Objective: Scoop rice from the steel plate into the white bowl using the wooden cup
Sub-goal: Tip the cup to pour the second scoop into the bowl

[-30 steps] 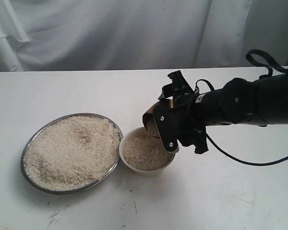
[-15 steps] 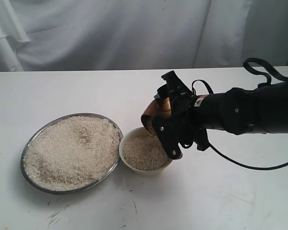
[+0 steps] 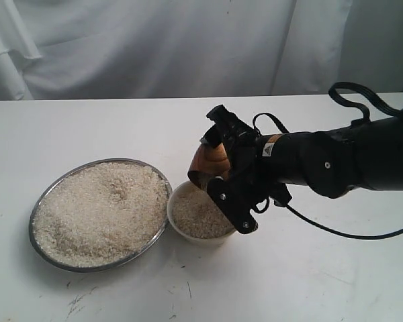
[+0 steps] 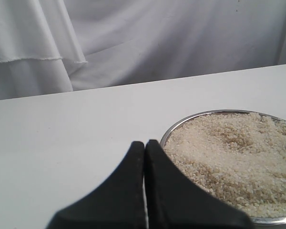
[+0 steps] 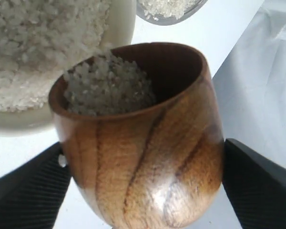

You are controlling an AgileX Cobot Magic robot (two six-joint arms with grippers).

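Note:
My right gripper (image 3: 223, 171) is shut on the wooden cup (image 3: 208, 161), which hangs tilted mouth-down over the far edge of the white bowl (image 3: 200, 216). In the right wrist view the wooden cup (image 5: 143, 143) sits between both black fingers (image 5: 24, 191) with rice (image 5: 107, 86) at its lip above the white bowl (image 5: 119, 28). The steel plate (image 3: 101, 213) lies left of the bowl, heaped with rice (image 3: 101, 208). My left gripper (image 4: 145, 145) is shut and empty, held well above the table, short of the steel plate (image 4: 181, 126).
The white table (image 3: 309, 268) ends at a white curtain (image 3: 154, 47) behind. A black cable (image 3: 349, 231) trails from my right arm across the table on the right.
My right gripper has carried the wooden cup leftward and slightly up over the bowl, tilting it further mouth-down. The left gripper and plate have not moved.

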